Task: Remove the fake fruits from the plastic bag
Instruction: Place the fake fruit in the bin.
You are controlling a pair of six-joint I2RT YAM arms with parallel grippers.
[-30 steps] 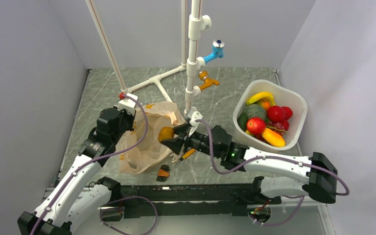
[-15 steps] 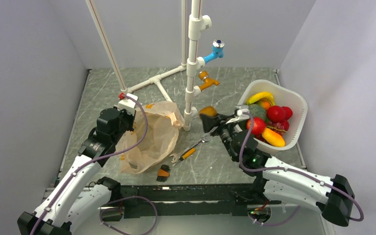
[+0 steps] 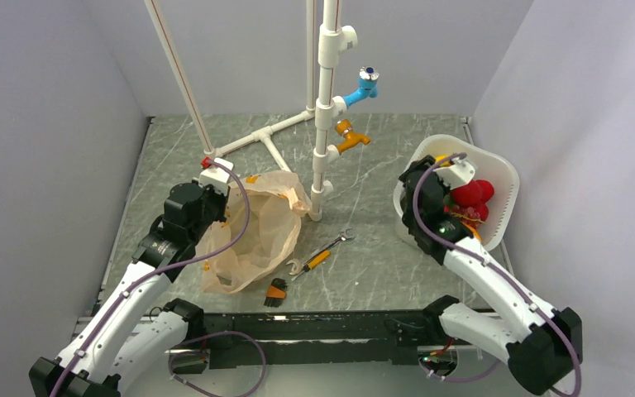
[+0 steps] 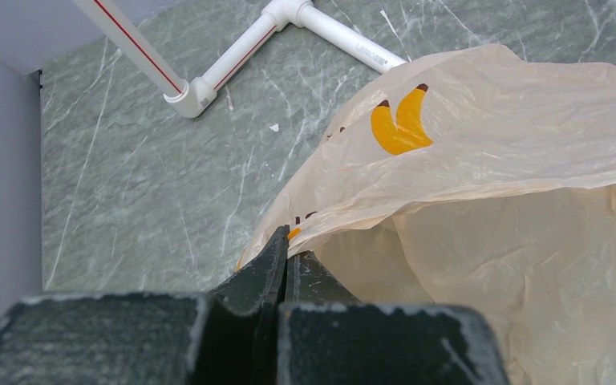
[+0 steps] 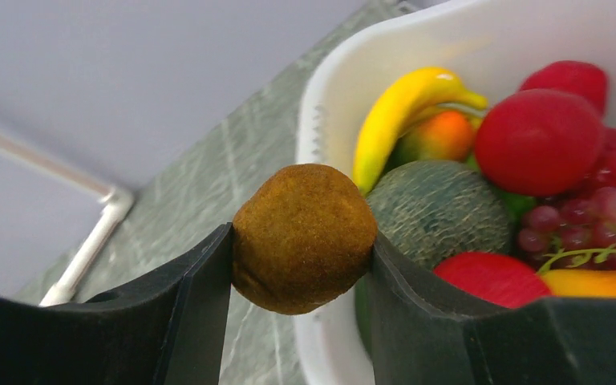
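The peach-orange plastic bag [image 3: 252,227] lies at the left, mouth toward the right; it also fills much of the right half of the left wrist view [image 4: 481,176]. My left gripper [image 4: 289,249] is shut on the bag's rim. My right gripper [image 5: 301,241] is shut on a yellow-brown round fruit [image 5: 303,237] and holds it over the near-left rim of the white basket [image 5: 321,120]. In the top view the right wrist [image 3: 434,194] hides the fruit. Red fruits [image 3: 470,194] lie in the basket [image 3: 503,178]. No fruit shows inside the bag.
The basket also holds a yellow banana [image 5: 397,112], a green netted melon [image 5: 441,208], grapes [image 5: 577,224] and an orange fruit [image 5: 441,136]. A wrench [image 3: 321,253] and a small orange-black brush [image 3: 276,290] lie on the table. White pipe stand [image 3: 324,107] stands behind.
My right gripper has carried the yellow-brown fruit from the bag's mouth rightward across the table to the basket. The left gripper has kept its hold on the bag.
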